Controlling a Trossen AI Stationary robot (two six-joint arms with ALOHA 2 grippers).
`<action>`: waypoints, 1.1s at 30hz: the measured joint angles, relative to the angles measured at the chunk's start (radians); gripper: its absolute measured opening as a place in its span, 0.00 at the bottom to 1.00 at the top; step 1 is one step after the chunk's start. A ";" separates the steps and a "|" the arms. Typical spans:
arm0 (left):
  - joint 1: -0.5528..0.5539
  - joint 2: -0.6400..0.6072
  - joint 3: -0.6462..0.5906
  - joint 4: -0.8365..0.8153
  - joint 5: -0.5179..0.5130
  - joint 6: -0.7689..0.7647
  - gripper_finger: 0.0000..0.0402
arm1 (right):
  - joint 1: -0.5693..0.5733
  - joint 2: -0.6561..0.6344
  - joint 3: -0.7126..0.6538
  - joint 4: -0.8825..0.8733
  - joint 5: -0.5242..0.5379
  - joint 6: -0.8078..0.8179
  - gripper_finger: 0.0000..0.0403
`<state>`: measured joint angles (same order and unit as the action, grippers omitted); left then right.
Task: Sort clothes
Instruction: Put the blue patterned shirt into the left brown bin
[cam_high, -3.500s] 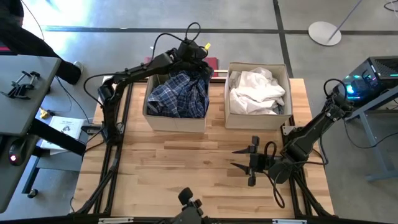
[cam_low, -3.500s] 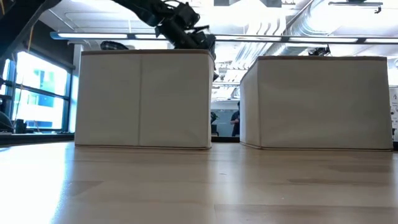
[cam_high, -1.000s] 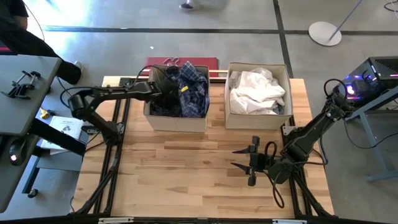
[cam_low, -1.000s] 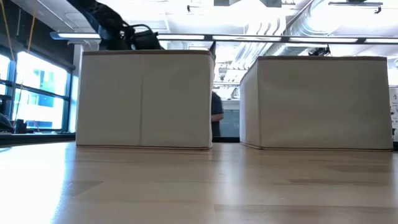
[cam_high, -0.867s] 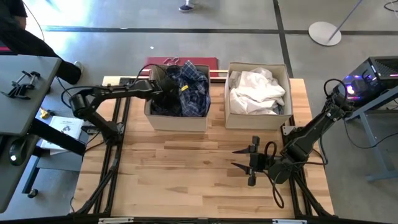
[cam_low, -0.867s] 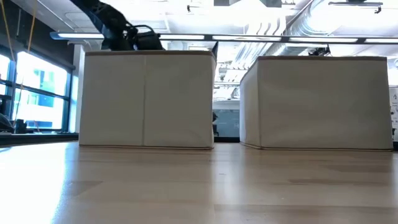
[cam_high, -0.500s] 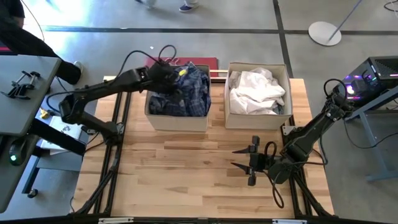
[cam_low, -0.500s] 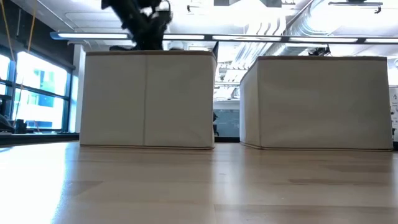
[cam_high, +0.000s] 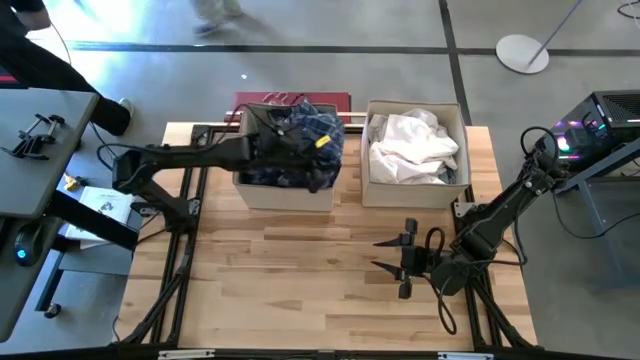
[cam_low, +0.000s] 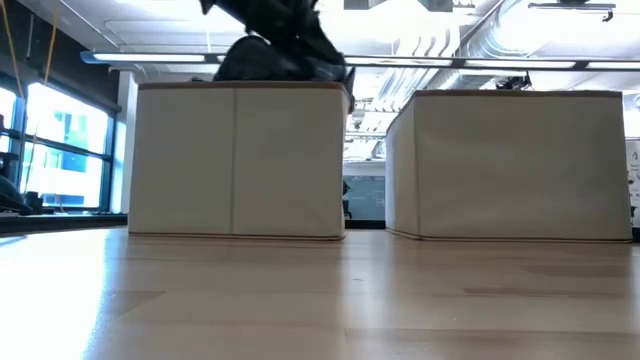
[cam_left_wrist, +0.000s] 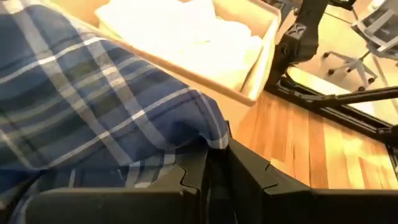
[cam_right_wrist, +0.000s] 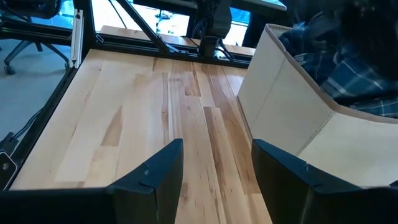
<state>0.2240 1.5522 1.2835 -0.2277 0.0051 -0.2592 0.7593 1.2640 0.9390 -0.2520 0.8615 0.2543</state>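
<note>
The blue plaid shirt is held clenched in the left hand over the left box — white shirts already boxed, worktop cleared — while the right hand waits released.

No readable text, labels, brands, numbers or signs in any view. The two beige square fabric boxes have blank walls. There's a sheet of white paper lying left of the light wooden worktop with some dark print on it, too small to read.
</note>
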 joint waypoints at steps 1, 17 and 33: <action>-0.003 0.015 0.000 0.014 0.000 0.000 0.11 | 0.000 0.000 0.000 0.000 0.000 0.000 0.44; 0.118 0.109 0.002 -0.243 -0.310 -0.046 0.11 | 0.000 0.000 0.000 -0.008 0.000 0.001 0.44; 0.257 0.198 -0.083 -0.195 0.051 -0.121 0.14 | 0.000 0.000 0.000 -0.021 0.000 0.016 0.44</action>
<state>0.4808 1.7501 1.2003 -0.4223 0.0563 -0.3807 0.7593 1.2640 0.9390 -0.2732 0.8612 0.2707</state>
